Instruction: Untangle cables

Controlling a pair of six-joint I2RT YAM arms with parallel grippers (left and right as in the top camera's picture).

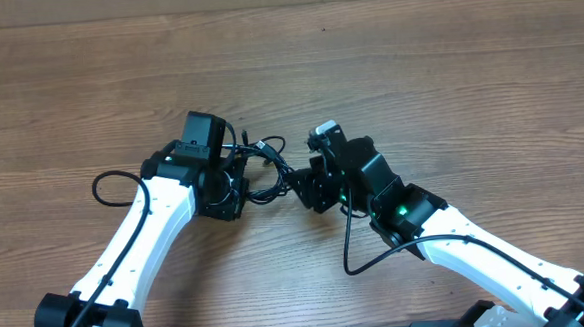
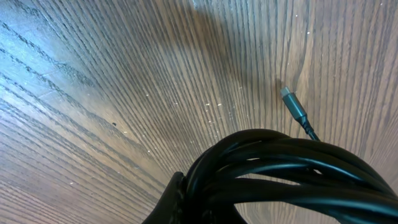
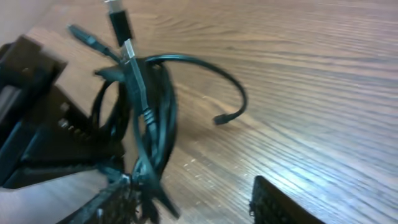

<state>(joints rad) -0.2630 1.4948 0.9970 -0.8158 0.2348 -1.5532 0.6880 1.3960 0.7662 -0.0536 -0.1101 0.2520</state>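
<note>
Cables (image 2: pixel 261 186) crowd the left jaws, grip cannot be told; right jaws released.

glossy black cables (image 2: pixel 292 168), matt grained wood table (image 2: pixel 124 74)

Wooden table (image 1: pixel 447 55), tangled cables (image 1: pixel 262 173) lifted above it

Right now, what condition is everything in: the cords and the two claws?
cables: one tangled, coiled bundle, not yet separated, lifted off the table, with plug ends sticking out loose.
left gripper: shut on the bundle, as far as the views show.
right gripper: open, fingers spread apart, with the bundle next to one finger.
</note>
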